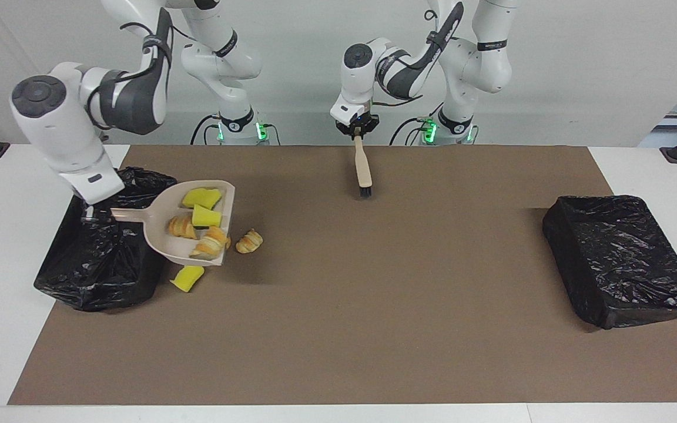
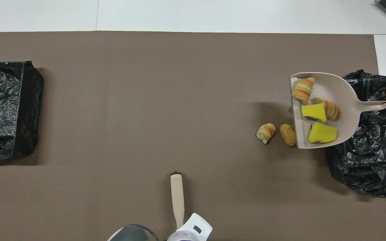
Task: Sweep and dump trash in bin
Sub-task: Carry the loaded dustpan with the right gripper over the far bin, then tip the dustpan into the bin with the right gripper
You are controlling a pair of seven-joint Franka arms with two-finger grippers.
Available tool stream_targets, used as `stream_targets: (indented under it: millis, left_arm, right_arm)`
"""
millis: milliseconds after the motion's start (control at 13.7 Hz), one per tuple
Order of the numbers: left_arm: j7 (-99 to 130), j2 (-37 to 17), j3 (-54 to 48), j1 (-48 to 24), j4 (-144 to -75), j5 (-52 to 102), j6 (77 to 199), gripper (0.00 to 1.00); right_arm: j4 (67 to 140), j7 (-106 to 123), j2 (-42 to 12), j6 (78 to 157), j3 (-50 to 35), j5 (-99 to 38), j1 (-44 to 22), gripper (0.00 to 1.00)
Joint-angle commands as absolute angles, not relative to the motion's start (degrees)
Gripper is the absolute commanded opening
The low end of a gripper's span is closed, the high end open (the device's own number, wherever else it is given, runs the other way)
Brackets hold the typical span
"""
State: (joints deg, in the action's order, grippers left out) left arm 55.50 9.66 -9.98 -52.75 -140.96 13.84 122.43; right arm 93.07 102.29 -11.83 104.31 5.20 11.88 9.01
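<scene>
Gripping the dustpan point(image 1: 188, 226) handle, the right gripper point(image 1: 89, 214) hangs over the bin point(image 1: 100, 264); its mouth points away from that bin, trash point(image 1: 197, 220) inside; left gripper point(image 1: 357, 130) clamps the brush point(image 1: 363, 170), bristles down.

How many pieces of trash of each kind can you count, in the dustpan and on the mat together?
Yellow sponge chunks: 3, two in the dustpan, one on the mat
Bread bits: 4, two in the dustpan, two on the mat
Total: 7
</scene>
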Motion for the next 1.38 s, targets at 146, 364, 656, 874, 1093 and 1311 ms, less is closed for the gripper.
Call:
stream_targets:
  millis: [146,364,656,874,1093,1311]
  left_arm:
    - [49.66,9.67,-9.93,-50.80,-141.77,15.03,123.31,0.49]
    - [47.21,9.76,-9.67,-48.00,-139.93,14.94,122.43,0.58]
    - [42.46,10.54,-9.32,-41.25,-134.58,9.08,117.08,1.00]
    - [37.11,10.55,-9.23,-32.91,-129.12,1.71,113.56,1.00]
    - [23.95,10.20,-9.23,-21.66,-125.35,-0.70,113.90,1.00]
    - [11.11,6.61,-9.23,-11.81,-115.79,-0.70,113.21,1.00]
  right_arm:
    - [88.69,107.14,-14.32,108.89,4.74,24.22,15.91,0.00]
    - [89.20,99.08,-14.07,110.21,4.57,37.39,16.18,0.00]
    - [95.96,82.77,-12.13,109.87,4.48,51.12,13.63,0.00]
    - [97.03,79.80,-11.43,107.42,4.57,56.50,12.22,0.00]
    - [96.07,83.38,-9.86,104.94,4.48,61.00,11.86,0.00]
    - [93.87,87.80,-8.70,104.42,4.48,59.16,12.13,0.00]
